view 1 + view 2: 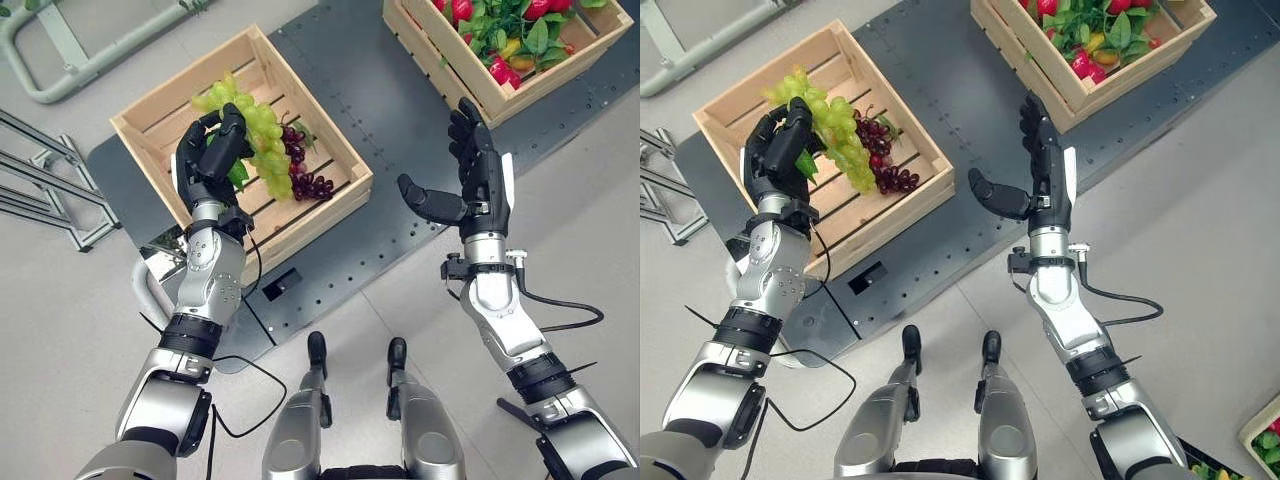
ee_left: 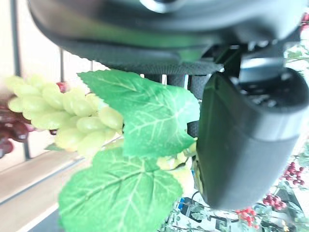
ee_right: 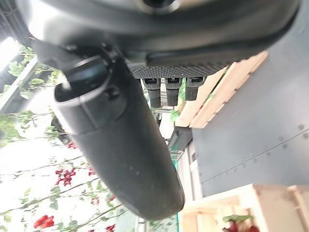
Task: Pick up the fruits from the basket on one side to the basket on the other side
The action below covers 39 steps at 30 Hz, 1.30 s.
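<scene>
The left hand (image 1: 212,152) has its fingers curled round the leafy top of a bunch of green grapes (image 1: 256,140), and the bunch hangs from that grip over the slatted wooden crate (image 1: 150,120) on the robot's left, with its lower end close to a bunch of dark purple grapes (image 1: 305,165) lying on the crate's slats. From the left wrist, broad green leaves (image 2: 145,121) sit right against the palm and the pale grapes trail off beyond them. I'd guess the bunch is light and floppy, a cluster that swings from wherever it is pinched, so the stem end by the leaves looks the sensible place to hold; a grip lower down on the smooth round grapes would likely slide or shed some. The right hand (image 1: 470,185) is raised over the dark metal platform (image 1: 390,110) between the crates, fingers straight and thumb spread, holding nothing. Past it sits the second crate (image 1: 480,85), already holding red fruit and green leaves, which I take to be where the grapes are bound
</scene>
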### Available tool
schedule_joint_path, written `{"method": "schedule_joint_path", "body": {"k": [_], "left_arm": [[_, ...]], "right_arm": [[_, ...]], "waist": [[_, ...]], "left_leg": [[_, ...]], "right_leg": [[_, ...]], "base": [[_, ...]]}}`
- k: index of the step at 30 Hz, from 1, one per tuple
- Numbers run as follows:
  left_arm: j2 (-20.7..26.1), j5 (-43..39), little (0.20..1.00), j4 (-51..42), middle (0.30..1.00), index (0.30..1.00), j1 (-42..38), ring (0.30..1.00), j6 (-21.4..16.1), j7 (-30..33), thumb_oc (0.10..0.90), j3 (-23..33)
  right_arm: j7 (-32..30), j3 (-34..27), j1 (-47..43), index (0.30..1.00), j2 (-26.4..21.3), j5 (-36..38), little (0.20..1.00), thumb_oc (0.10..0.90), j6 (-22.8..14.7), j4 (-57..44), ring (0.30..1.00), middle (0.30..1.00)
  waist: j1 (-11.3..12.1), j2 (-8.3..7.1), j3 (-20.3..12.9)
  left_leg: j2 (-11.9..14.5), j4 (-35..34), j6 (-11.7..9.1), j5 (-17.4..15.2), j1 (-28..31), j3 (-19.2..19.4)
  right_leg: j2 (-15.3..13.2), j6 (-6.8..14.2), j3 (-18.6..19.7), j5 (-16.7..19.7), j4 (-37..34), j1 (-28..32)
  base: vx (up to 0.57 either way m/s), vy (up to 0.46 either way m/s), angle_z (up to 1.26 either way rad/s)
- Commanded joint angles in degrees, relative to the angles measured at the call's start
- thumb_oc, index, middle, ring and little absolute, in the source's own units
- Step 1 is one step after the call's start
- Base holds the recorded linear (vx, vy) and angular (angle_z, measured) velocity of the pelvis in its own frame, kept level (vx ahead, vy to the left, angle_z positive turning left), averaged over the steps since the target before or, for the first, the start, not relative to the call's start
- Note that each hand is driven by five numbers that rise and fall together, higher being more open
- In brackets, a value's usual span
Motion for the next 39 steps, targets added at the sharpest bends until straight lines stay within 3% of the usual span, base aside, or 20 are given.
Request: {"method": "schedule_joint_path", "body": {"k": [1,5,11,14,19,29,39], "left_arm": [[1.05,-0.07,0.300,-5.19,0.300,0.300,-2.44,0.300,-5.97,-3.48,0.400,4.19],[0.90,-0.65,0.300,-5.74,0.300,0.300,-2.04,0.300,-5.69,-4.58,0.400,4.00],[0.77,-1.26,0.300,-6.13,0.300,0.300,-1.95,0.300,-3.91,-6.44,0.400,3.14],[0.61,-1.38,0.300,-6.26,0.300,0.300,-1.63,0.300,-2.64,-7.44,0.400,2.31],[1.00,-2.25,0.300,-6.24,0.300,0.300,-1.94,0.300,-0.81,-8.96,0.400,0.81],[1.27,-3.54,0.300,-4.11,0.300,0.300,-4.02,0.300,3.34,-14.67,0.400,-3.19],[0.48,-3.99,0.300,-3.72,0.300,0.300,-6.03,0.300,9.17,-19.99,0.400,-6.82]], "right_arm": [[3.27,-2.29,0.68,0.900,-1.75,-3.92,0.900,0.800,-4.86,-6.94,0.900,0.900],[5.72,-1.08,0.19,0.900,-2.16,-4.14,0.900,0.800,-5.37,-7.24,0.900,0.900],[12.87,0.65,0.39,0.900,-0.91,5.82,0.900,0.800,-5.03,-6.87,0.900,0.900],[17.84,2.06,1.01,0.900,1.91,11.98,0.900,0.800,-1.42,-6.10,0.900,0.900],[19.85,4.63,0.85,0.900,4.60,14.84,0.900,0.800,1.90,-5.82,0.900,0.900],[18.24,8.79,-3.30,0.900,9.04,19.08,0.900,0.800,6.43,-2.52,0.900,0.900],[13.79,10.09,-9.97,0.900,12.85,20.87,0.900,0.800,9.05,0.27,0.900,0.900]], "waist": [[0.13,0.32,-9.95],[0.32,0.52,-10.84],[0.70,0.74,-13.12],[1.07,0.90,-15.15],[1.75,0.87,-17.81],[3.62,0.55,-22.57],[5.48,0.11,-24.76]], "left_leg": [[-2.55,6.12,-0.18,-10.73,2.91,-0.16],[-2.57,5.79,-0.24,-10.74,3.65,-0.41],[-2.37,4.61,-0.51,-10.46,5.93,-0.83],[-2.23,3.31,-0.76,-10.09,7.44,-1.04],[-1.91,1.20,-1.16,-9.13,9.19,-1.47],[-1.67,-0.41,-1.79,-8.52,10.58,-2.87],[-1.37,-0.41,-1.99,-8.82,11.58,-4.45]], "right_leg": [[-3.04,-3.22,0.19,-4.47,3.58,2.11],[-3.06,-3.21,0.10,-4.50,3.19,2.92],[-3.26,-3.08,-0.54,-4.08,1.51,5.68],[-3.23,-2.88,-0.87,-3.32,-0.59,7.65],[-2.94,-2.53,-1.13,-1.61,-4.09,10.11],[-2.30,-2.40,-2.45,0.19,-8.33,13.66],[-2.01,-2.87,-4.02,-0.50,-8.41,15.67]], "base": [[0.02,-0.035,0.02],[0.01,-0.018,0.00],[0.03,-0.045,0.03],[0.06,-0.046,0.05],[0.05,-0.050,0.10],[0.06,-0.051,0.04],[0.05,-0.046,0.06]]}}
